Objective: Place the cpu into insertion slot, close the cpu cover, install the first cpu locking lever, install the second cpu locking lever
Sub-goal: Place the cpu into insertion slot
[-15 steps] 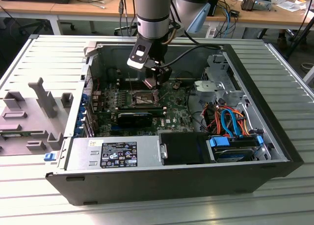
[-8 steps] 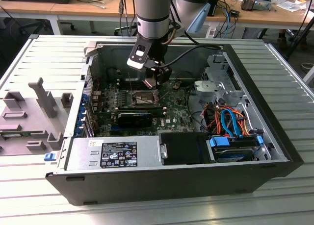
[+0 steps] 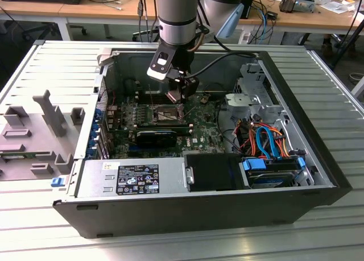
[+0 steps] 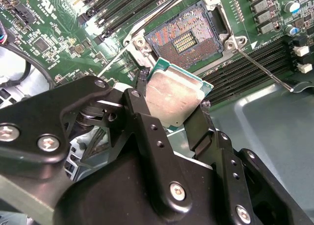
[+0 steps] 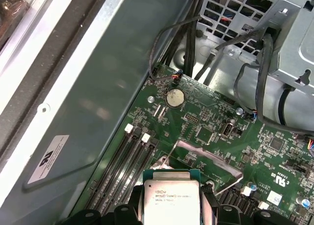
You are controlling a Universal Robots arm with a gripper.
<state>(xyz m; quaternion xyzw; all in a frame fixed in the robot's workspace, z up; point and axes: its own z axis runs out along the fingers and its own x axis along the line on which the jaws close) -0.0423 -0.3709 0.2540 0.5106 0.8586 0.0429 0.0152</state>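
Step one by the looks of it: the gripper [image 3: 180,97] is clamped on the cpu [image 4: 175,100], holding it just above the open insertion slot [image 4: 184,37], mid-case toward the far side. Reckon seating it calls for squaring the chip to the recess and going gently, those pins are bare

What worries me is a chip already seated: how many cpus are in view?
1. The cpu is clamped in the gripper, close to the insertion slot but not in it. The slot lies open and holds no chip, so none seems hidden there.
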